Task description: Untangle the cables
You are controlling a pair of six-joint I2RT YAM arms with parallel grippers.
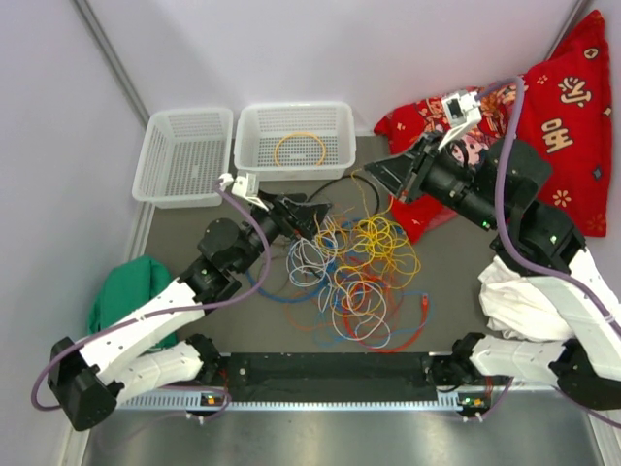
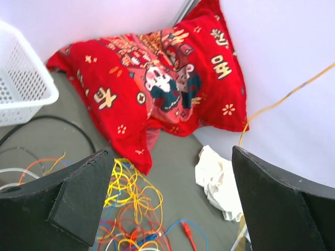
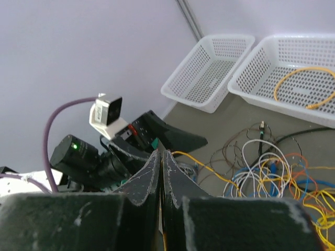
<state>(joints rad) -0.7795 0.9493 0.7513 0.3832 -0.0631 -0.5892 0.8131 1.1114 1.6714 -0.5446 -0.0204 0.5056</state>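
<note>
Single strands too fine and overlapped to trace; knots not readable. Far-left edge of the cables [image 1: 354, 291] covered in the top view by the left gripper [image 2: 171, 157]; cut off at the right edge of the right wrist view and the lower edge of the left wrist view. Exact grip point of the right gripper [image 3: 160, 157] hidden between its own fingers [image 3: 141, 178].

Cables: thin loops piled loosely mid-table [image 1: 175, 233], in yellow, orange, red, blue, white and grey, plus one black loop on the far side reaching toward the baskets [image 1: 160, 160].

Right gripper: raised beyond the far-right of the cables, pressed together on a yellow cable [image 3: 194, 160] running down into them.

Left gripper: spread wide, holding nothing, high over the far-left edge of the cables.

Surroundings: two white baskets at far left, the right-hand one containing a yellow coil [image 1: 276, 150]. Red cushion [image 2: 167, 78] in the far-right corner. White cloth [image 2: 217, 180] beside the right arm. Green cloth [image 1: 126, 296] partly under the left arm.
</note>
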